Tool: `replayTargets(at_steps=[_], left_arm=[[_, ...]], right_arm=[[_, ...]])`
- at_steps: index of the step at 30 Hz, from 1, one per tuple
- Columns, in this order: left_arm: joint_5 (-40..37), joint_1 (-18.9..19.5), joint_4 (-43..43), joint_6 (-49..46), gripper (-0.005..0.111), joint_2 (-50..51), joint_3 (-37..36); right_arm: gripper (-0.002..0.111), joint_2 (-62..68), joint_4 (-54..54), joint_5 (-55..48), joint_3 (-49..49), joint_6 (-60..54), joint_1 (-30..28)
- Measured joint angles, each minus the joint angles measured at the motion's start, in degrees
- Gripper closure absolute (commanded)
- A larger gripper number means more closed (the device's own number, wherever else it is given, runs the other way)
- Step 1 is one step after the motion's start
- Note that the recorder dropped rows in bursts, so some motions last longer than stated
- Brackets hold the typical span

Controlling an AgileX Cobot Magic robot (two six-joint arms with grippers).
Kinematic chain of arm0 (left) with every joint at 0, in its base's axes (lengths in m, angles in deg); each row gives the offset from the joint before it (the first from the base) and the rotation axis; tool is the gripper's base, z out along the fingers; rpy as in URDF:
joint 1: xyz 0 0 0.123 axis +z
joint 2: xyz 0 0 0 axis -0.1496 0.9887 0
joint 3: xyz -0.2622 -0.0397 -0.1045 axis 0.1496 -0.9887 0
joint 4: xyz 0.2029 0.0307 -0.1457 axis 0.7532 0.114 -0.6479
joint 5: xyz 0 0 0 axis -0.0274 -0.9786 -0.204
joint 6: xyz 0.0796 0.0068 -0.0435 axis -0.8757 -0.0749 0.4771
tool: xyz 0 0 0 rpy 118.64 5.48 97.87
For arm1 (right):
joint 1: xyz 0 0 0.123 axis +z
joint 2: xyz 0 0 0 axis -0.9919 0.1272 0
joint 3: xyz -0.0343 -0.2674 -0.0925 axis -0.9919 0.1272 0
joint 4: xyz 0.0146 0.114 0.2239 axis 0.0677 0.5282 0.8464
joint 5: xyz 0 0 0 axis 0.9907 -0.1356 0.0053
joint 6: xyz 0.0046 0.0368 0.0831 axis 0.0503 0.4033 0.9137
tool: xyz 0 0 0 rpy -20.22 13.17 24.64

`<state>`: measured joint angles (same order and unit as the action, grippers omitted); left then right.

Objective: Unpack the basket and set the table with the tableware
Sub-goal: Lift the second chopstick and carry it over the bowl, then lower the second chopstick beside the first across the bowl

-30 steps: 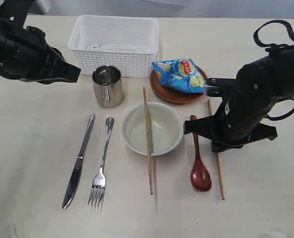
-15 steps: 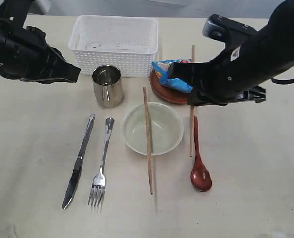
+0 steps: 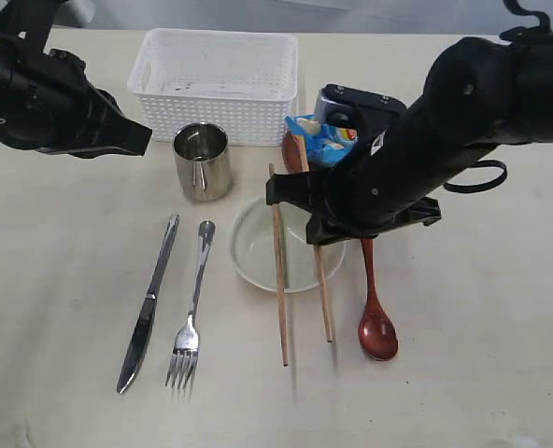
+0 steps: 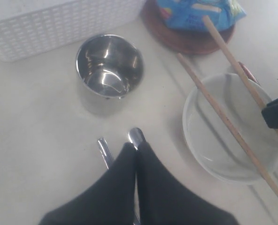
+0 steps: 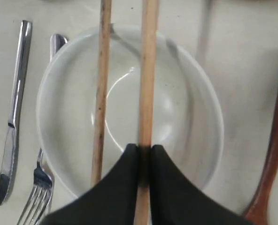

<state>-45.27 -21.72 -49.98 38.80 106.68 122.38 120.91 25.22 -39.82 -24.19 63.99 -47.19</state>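
Gripping chopstick (image 5: 147, 70), right end effector (image 5: 144, 151)

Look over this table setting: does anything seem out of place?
A blue crinkly snack bag lies on the reddish-brown round plate; it is food packaging, not tableware, so it looks out of place.

Readable text, labels, numbers: none. Blue chip bag (image 4: 186, 14): colour print visible, lettering too blurred and partly hidden to make out.
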Motion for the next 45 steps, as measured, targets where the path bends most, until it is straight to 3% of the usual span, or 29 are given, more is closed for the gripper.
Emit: replayTargets(at_steps=[12,14,17,19,27,29,31,38,45], left_arm=[[0.00,0.00,0.00,0.00,0.107,0.00,0.00],[0.00,0.00,0.00,0.00,0.107,0.00,0.00],[0.06,0.00,0.00,0.00,0.107,0.00,0.00],[0.06,0.00,0.00,0.00,0.107,0.00,0.00],[0.14,0.00,0.00,0.00,0.107,0.00,0.00],[0.14,0.00,0.00,0.00,0.107,0.00,0.00],[0.14,0.00,0.00,0.00,0.107,0.00,0.00],[0.20,0.00,0.00,0.00,0.107,0.00,0.00],[0.20,0.00,0.00,0.00,0.107,0.00,0.00]], right_arm=[[0.107,0.38,4.53,0.54,-0.12,-3.40,0.04],[0.098,0.38,4.53,0.66,-0.12,-3.44,0.04],[0.072,0.38,4.53,0.77,-0.12,-3.54,0.04],[0.060,0.38,4.53,0.92,-0.12,-3.54,0.04],[0.058,0.38,4.53,4.56,-0.24,-4.00,0.04],[0.052,0.38,4.53,4.03,-1.78,-6.26,0.04],[0.039,0.38,4.53,1.51,-4.25,-8.86,0.04],[0.039,3.85,1.27,-2.88,-7.93,-11.83,0.04],[0.042,8.93,-1.11,0.17,-7.93,-12.07,3.51]])
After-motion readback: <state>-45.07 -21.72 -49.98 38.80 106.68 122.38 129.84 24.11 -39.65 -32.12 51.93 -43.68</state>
